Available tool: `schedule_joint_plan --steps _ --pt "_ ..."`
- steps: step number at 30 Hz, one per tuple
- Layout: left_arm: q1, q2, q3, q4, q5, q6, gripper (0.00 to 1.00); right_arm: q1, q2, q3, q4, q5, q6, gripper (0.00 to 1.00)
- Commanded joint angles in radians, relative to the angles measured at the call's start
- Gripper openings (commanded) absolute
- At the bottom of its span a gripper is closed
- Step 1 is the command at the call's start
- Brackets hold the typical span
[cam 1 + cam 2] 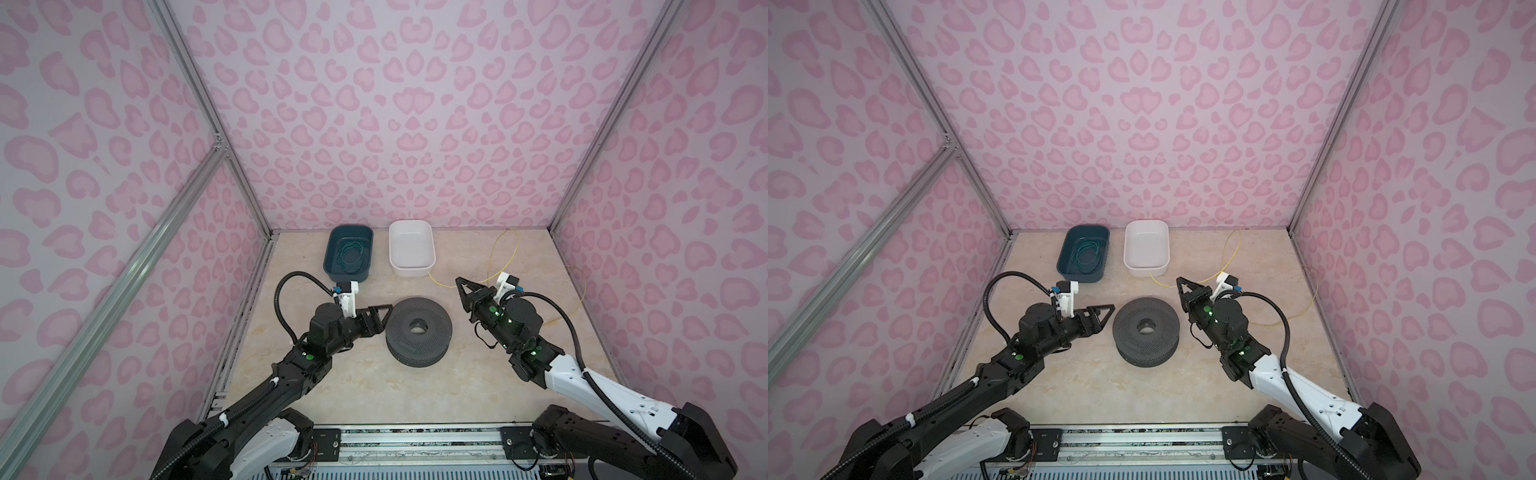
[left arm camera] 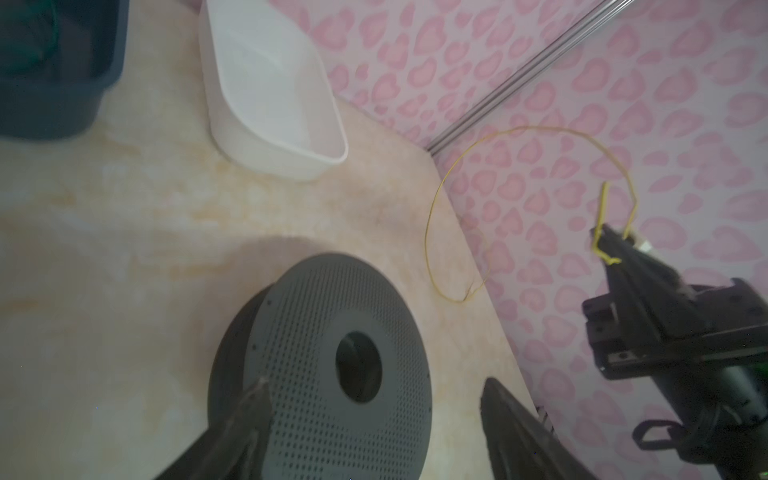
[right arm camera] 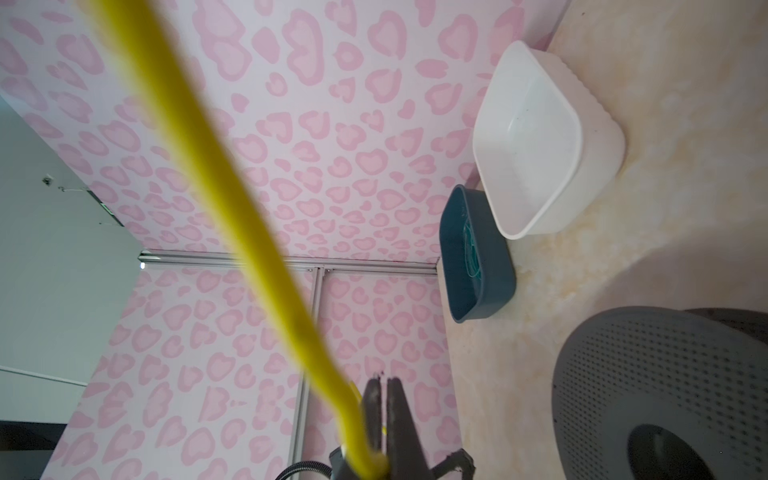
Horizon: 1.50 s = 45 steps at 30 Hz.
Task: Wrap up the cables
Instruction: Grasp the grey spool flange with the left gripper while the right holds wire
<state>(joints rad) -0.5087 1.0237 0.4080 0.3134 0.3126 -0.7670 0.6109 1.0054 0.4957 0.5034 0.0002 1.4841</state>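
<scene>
- While the right gripper (image 1: 458,280) sits raised over the far right part of the table (image 1: 353,386), its jaws are pressed together on the yellow wire (image 1: 442,286); the right wrist view shows the fingers (image 3: 374,399) closed with the wire (image 3: 249,257) coming out right beside them.
- From that pinch, one short end runs left, its tip free in the air above the table.
- The rest arcs up toward the far right corner, then trails along the right wall and back onto the table on the right side.
- Left gripper (image 1: 384,309) is spread wide and holding nothing. Its tips are just left of the dark perforated spool (image 1: 399,336), which lies flat mid-table.
- In the left wrist view, the wire's big loop (image 2: 428,232) stands off to the spool's (image 2: 299,332) far right, well apart from it.
- The blue bin (image 1: 347,276), just left of the white one, has a coil of green wire (image 1: 351,253) in it.
</scene>
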Motion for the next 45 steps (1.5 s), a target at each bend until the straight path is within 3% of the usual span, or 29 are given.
schedule_joint_plan --steps 1,6,16,23,33,37,42,45 --pt "0.005 0.022 -0.053 0.032 0.140 -0.025 0.81 -0.013 -0.059 -0.102 -0.114 -0.031 -0.041 0.00" --pt "0.011 0.123 -0.072 0.062 0.186 -0.011 0.80 -0.020 -0.103 -0.164 -0.152 -0.051 -0.097 0.00" --pt "0.014 0.344 -0.070 0.366 0.251 -0.087 0.71 -0.032 -0.014 -0.171 -0.084 -0.115 -0.120 0.00" --pt "0.018 0.455 -0.010 0.419 0.288 -0.094 0.41 -0.032 0.024 -0.166 -0.036 -0.136 -0.114 0.00" --pt "0.033 0.506 0.046 0.397 0.276 -0.092 0.10 -0.048 -0.007 -0.152 -0.063 -0.143 -0.124 0.00" --pt "0.042 0.471 0.116 0.255 0.265 -0.042 0.03 -0.062 -0.038 -0.140 -0.091 -0.153 -0.131 0.00" --pt "0.042 0.393 0.318 -0.251 0.122 0.170 0.03 -0.091 -0.085 -0.098 -0.176 -0.173 -0.184 0.00" --pt "0.034 0.347 0.417 -0.432 0.045 0.258 0.03 -0.107 -0.102 -0.071 -0.210 -0.187 -0.211 0.00"
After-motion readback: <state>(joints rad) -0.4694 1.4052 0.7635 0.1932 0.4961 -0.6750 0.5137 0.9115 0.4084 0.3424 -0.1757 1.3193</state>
